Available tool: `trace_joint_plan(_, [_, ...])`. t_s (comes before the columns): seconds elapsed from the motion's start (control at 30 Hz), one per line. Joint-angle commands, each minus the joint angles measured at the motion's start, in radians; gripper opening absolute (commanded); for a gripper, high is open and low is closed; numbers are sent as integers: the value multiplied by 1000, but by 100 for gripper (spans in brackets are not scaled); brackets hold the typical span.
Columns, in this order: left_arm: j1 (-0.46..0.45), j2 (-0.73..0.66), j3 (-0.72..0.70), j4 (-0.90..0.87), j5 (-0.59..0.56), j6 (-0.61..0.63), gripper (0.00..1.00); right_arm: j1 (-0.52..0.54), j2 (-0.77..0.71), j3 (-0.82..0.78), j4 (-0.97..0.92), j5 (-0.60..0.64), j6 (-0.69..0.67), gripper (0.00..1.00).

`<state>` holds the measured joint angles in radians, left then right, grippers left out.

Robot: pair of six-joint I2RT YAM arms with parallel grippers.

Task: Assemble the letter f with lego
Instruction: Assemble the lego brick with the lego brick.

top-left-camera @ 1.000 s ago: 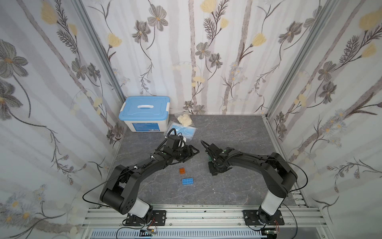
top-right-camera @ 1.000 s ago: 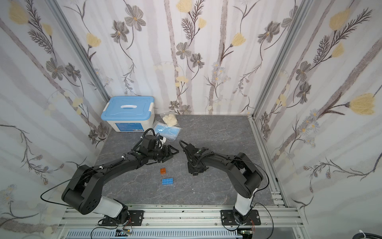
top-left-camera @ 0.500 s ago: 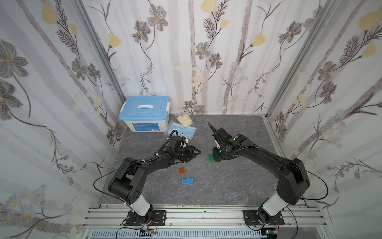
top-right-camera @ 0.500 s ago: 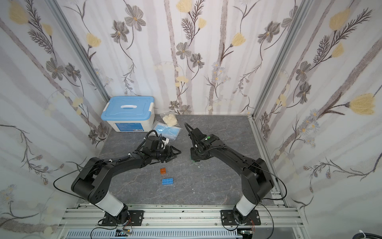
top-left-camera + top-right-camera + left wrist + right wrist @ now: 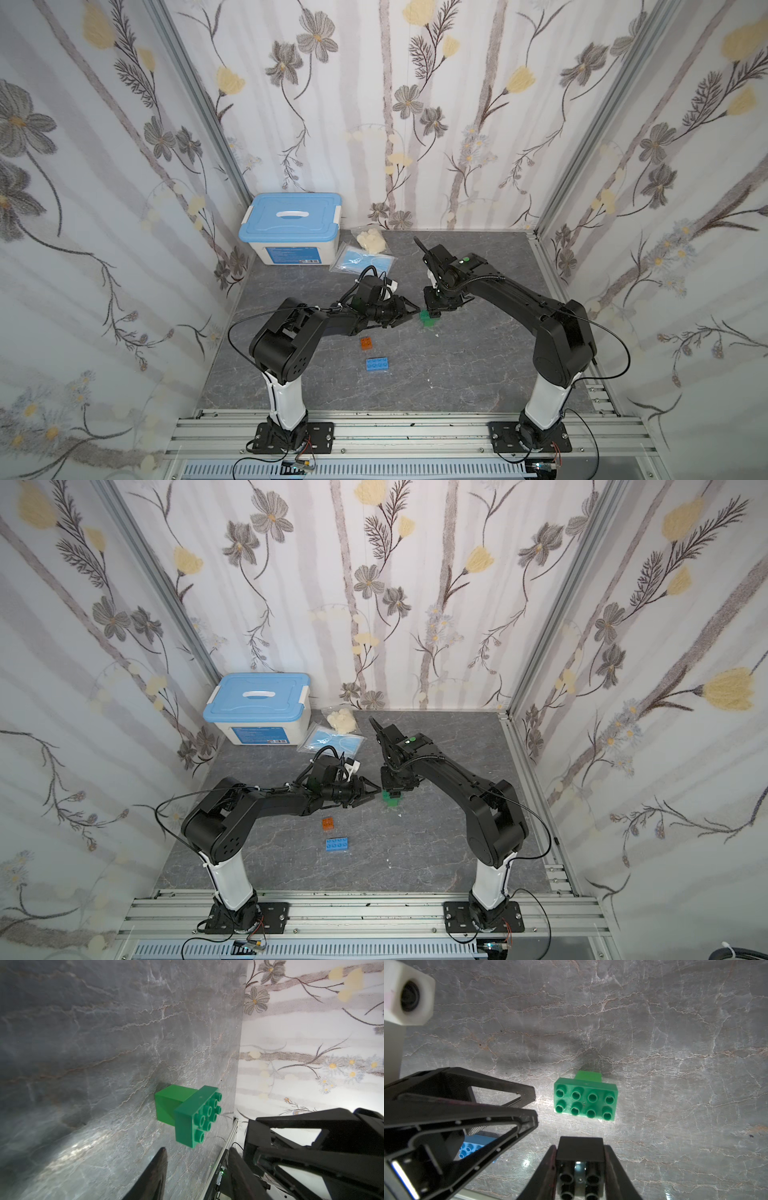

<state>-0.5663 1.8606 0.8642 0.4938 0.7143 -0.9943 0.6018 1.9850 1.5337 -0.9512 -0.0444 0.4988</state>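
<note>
**Black brick held above the green one, ready to be pressed on.**

The right pincer [image 5: 580, 1147] is clamped on the black brick [image 5: 580, 1156] and hangs above and near the green brick [image 5: 584, 1101]. The green brick stands on the desk [image 5: 457, 374] on a narrow foot, its wide studded top facing up. The orange brick [image 5: 366, 342] and blue brick [image 5: 377, 364] lie loose nearer the robot. The step probably calls for squaring the black brick to the studs at one end and pushing straight down, since a skewed press could tip the narrow foot. The left pincer [image 5: 197, 1157] is empty, its jaws a little apart, and sits just beside the green brick, where it could brace it. The right arm arches in with its wrist bent downward, and the left arm lies low and nearly level across the desk.
</note>
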Motion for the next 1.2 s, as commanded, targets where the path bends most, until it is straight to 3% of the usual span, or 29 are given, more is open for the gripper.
trace_joint_plan(0.0, [-4, 24, 7, 86, 18, -30, 48, 0, 25, 23, -7, 25, -13, 35])
trace_joint_plan(1.17, [-13, 72, 8, 144, 27, -37, 39, -19, 163, 144, -55, 53, -22, 34])
